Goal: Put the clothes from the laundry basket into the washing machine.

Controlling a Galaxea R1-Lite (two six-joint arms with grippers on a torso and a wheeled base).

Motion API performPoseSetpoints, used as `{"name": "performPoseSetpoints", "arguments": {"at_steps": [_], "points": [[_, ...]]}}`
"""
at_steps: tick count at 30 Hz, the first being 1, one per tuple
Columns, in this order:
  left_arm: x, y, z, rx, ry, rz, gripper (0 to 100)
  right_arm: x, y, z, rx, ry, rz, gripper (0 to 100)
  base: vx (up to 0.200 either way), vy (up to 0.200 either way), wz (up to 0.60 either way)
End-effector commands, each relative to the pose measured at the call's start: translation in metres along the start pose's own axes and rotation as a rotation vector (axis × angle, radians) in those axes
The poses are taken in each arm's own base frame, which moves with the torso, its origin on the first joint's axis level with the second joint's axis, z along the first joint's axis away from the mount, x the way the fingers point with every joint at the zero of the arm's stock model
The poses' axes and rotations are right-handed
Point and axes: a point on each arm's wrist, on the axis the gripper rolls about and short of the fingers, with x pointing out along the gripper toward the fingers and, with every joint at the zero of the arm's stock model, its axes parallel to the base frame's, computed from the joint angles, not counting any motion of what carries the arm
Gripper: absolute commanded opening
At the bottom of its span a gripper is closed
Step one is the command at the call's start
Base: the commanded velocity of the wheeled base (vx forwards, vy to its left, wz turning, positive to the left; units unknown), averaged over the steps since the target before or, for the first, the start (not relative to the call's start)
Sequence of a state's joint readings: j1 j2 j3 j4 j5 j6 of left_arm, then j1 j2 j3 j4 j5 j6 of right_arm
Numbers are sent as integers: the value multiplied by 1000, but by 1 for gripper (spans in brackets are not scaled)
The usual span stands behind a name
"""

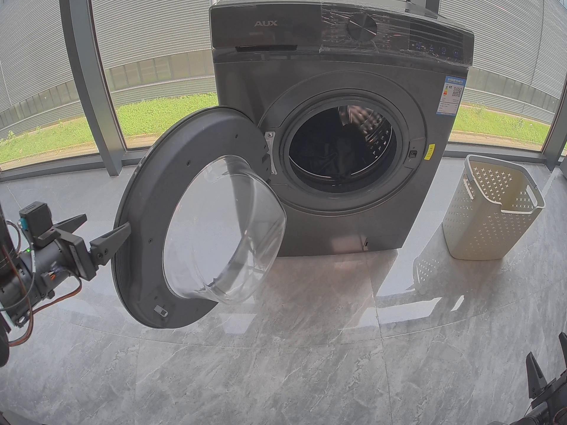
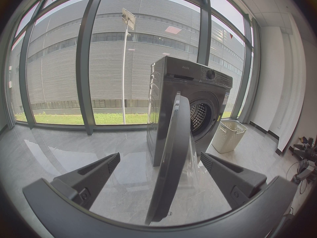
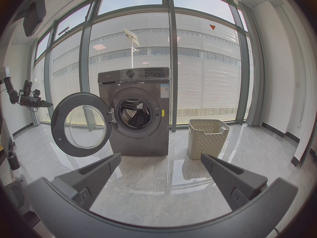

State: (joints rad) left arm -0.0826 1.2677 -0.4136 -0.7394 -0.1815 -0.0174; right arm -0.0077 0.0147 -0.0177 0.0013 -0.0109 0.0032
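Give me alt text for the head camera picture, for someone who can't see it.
A grey front-loading washing machine stands with its round door swung wide open to the left. The open left pincer sits at the door's outer edge; a cream laundry basket stands right of the machine.

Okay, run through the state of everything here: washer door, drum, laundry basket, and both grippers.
washing machine door: open, swung wide.
drum: uncovered, dark inside; contents unclear.
laundry basket: upright, no clothes visible in it.
left gripper: jaws open, at the door's edge.
right gripper: jaws open, holding nothing.
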Motion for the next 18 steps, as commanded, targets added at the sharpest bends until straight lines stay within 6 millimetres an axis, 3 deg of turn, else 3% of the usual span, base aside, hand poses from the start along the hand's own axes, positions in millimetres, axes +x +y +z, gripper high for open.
{"name": "performPoseSetpoints", "arguments": {"at_steps": [1,8,12,18], "points": [[47,-4,-17,-13,91,-53,100,1,0,-5,0,14,0,100,0,0,0],[47,-42,-15,-72,80,-215,100,1,0,-5,0,12,0,100,0,0,0],[29,-72,-4,-87,36,-325,100,1,0,-5,0,12,0,100,0,0,0],[20,-81,4,-92,-11,-290,100,1,0,-5,0,12,0,100,0,0,0]]}}
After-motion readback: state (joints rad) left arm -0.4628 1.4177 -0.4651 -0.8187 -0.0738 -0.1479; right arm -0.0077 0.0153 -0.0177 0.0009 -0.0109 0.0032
